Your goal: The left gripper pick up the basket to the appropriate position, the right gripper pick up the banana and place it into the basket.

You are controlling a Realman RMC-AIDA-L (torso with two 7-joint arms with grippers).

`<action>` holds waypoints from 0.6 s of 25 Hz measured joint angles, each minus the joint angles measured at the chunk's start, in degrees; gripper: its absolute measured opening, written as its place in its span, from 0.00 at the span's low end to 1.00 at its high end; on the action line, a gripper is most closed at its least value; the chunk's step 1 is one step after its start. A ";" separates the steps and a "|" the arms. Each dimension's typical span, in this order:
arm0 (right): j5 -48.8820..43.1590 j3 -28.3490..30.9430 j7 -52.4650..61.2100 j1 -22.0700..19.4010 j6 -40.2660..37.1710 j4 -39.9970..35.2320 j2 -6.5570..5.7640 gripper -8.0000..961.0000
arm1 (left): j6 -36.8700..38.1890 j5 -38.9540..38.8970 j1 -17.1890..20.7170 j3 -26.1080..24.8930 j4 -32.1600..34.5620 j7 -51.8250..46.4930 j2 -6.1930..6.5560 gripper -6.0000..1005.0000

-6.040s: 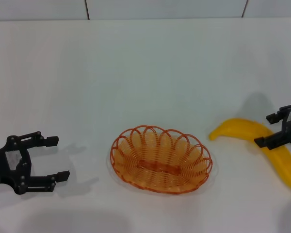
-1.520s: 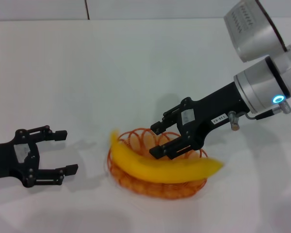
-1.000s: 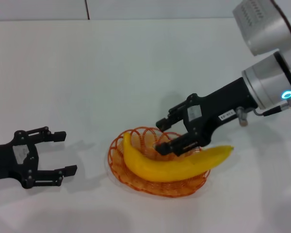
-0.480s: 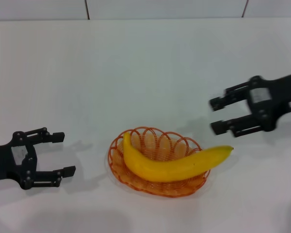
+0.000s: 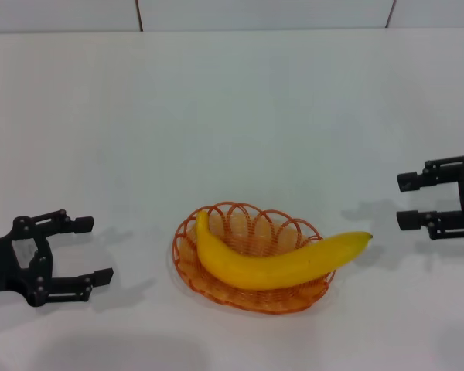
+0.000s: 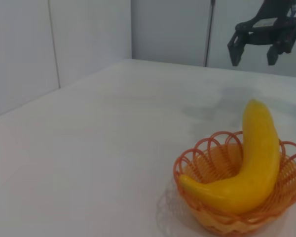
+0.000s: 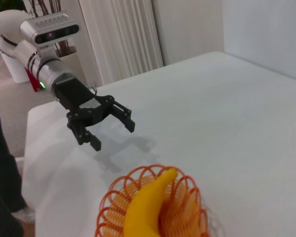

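Note:
The orange wire basket (image 5: 247,232) stands at the table's front centre. The yellow banana (image 5: 278,265) lies in it, its tip sticking out over the right rim. The left gripper (image 5: 89,250) is open and empty at the far left, apart from the basket. The right gripper (image 5: 404,201) is open and empty at the far right, above the table and clear of the banana. The left wrist view shows the basket (image 6: 197,160), the banana (image 6: 249,168) and the right gripper (image 6: 251,52) beyond. The right wrist view shows the basket (image 7: 113,202), the banana (image 7: 145,210) and the left gripper (image 7: 113,136).
The white table (image 5: 232,124) stretches wide around the basket. A tiled wall (image 5: 263,14) runs along the back edge. In the right wrist view the table's edge (image 7: 32,143) drops off behind the left arm.
The right gripper carried the banana into the basket, opened, let it go and drew back to the far right. The left gripper shifted slightly left. The basket has stayed in place.

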 joint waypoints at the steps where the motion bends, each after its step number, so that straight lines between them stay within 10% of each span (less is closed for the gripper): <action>1: -0.08 0.08 -0.59 -0.03 -0.01 1.28 -0.30 0.65 | -0.06 0.05 0.09 0.00 0.00 0.00 0.00 0.87; 11: -0.85 2.48 -14.38 -0.20 -2.62 9.23 -2.44 0.66 | 0.77 0.15 0.08 0.07 -0.03 0.37 -0.13 0.87; 15: -3.64 5.32 -23.50 -1.60 0.43 11.20 -1.90 0.87 | 1.23 0.15 0.19 0.33 -0.20 1.01 -0.13 0.87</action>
